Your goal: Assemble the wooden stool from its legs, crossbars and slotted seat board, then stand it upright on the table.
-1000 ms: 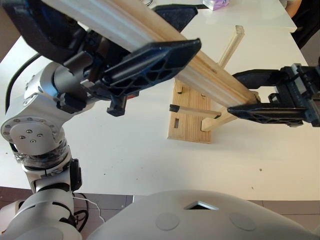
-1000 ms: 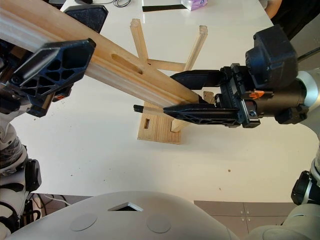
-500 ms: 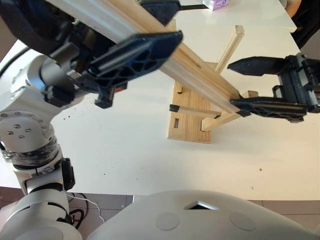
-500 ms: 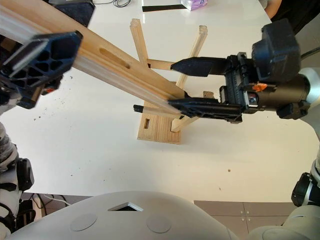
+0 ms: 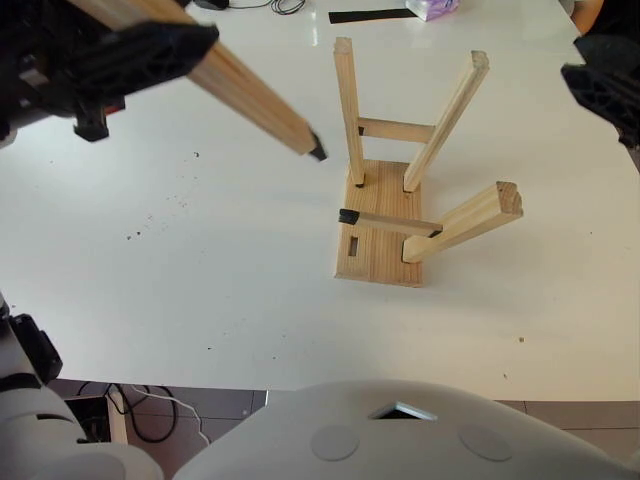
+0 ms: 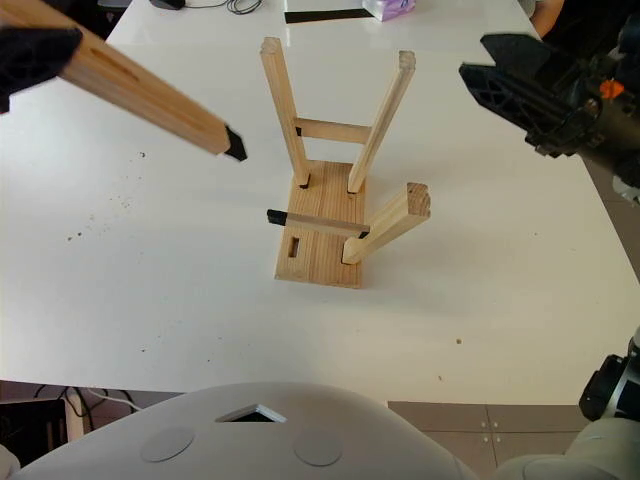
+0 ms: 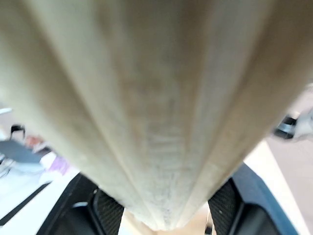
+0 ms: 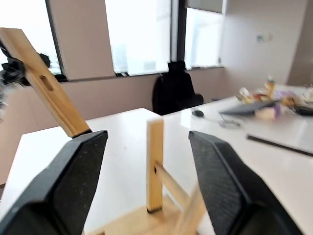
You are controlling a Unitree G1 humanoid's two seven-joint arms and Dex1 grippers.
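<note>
A slotted seat board [image 5: 378, 262] lies flat on the white table [image 5: 200, 290]. Two legs [image 5: 347, 110] [image 5: 447, 118] stand up from it, joined by a crossbar [image 5: 395, 129]. A third leg [image 5: 468, 220] leans out tilted at the board's near right corner, and a black-tipped crossbar [image 5: 388, 221] sticks out of it. My left gripper [image 5: 150, 45] is high at the left, shut on a fourth leg [image 5: 255, 105] with its black-capped end hanging left of the stool. That leg [image 7: 156, 98] is clamped between the pads [image 7: 107, 215]. My right gripper [image 6: 520, 85] hovers open at the upper right, [image 8: 146, 147] nothing between its fingers.
A small box [image 5: 435, 8], a black strip [image 5: 365, 15] and cables lie at the table's far edge. Dark specks [image 5: 150, 225] dot the table left of the stool. An office chair [image 8: 171, 90] stands beyond the table. The table's near edge runs below the board.
My right gripper opened, let go of the held leg's end and drew back up to the right. My left arm swung the leg left, away from the stool.
</note>
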